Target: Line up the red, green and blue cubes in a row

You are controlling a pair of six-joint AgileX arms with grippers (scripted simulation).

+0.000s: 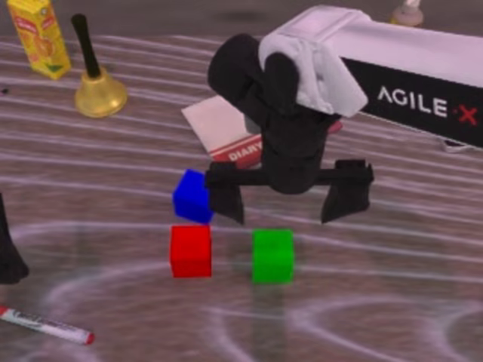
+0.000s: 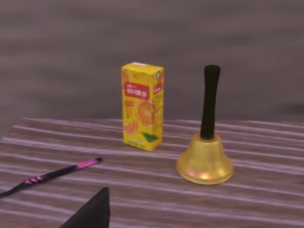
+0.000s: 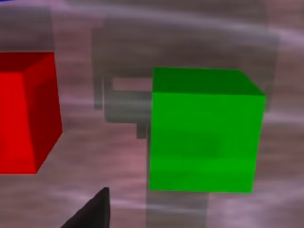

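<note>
A dark wooden table (image 1: 423, 302) streaked with pale chalk-like lines is seen from above; behind it, a plain grey wall is shown in the left wrist view. At the left edge the parked left gripper (image 1: 9, 260) is glimpsed, and whether it is released or clenched cannot be told. One marker pen (image 1: 47, 325), one orange juice carton (image 1: 39, 36) and one brass handbell (image 1: 98, 87) are laid out on the left. Three glossy, plain cubes of equal size are counted: the red cube (image 1: 190, 250) and the green cube (image 1: 272, 256) are set side by side but apart, and the blue cube (image 1: 193, 196) is placed just behind the red one. One red-and-white notebook (image 1: 219, 128) is partly covered by the right arm. The right gripper (image 1: 288, 197) is held above and behind the green cube, its fingers spread wide and nothing grasped.
</note>
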